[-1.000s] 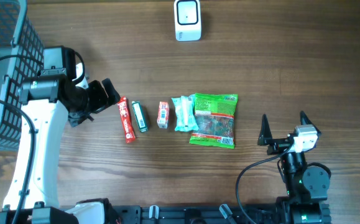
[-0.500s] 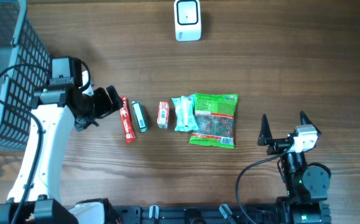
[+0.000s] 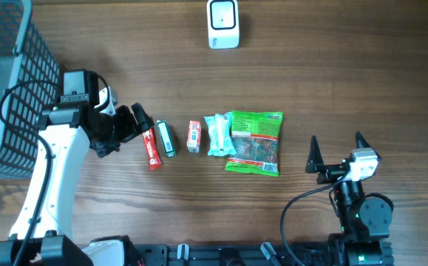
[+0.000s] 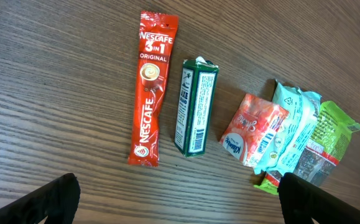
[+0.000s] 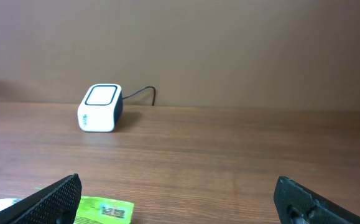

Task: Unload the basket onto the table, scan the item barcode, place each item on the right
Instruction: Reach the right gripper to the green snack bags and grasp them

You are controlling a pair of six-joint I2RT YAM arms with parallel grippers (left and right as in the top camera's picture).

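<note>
Five items lie in a row mid-table: a red Nescafe stick (image 3: 149,142), a dark green box (image 3: 166,138), a small red-and-white pack (image 3: 194,137), a teal packet (image 3: 217,134) and a green snack bag (image 3: 254,142). The white barcode scanner (image 3: 223,24) stands at the far edge. My left gripper (image 3: 141,123) hovers open just left of the Nescafe stick, holding nothing. Its wrist view looks down on the stick (image 4: 152,87) and the green box (image 4: 194,106), with the gripper (image 4: 180,202) spread wide. My right gripper (image 3: 337,144) rests open at the near right, facing the scanner (image 5: 100,107).
A dark mesh basket (image 3: 7,81) stands at the far left beside the left arm. The green bag's corner (image 5: 105,210) shows low in the right wrist view. Bare wooden table lies between the item row and the scanner.
My left arm has moved to the right, bringing its open gripper up beside the Nescafe stick. The right arm and the items have not moved.
</note>
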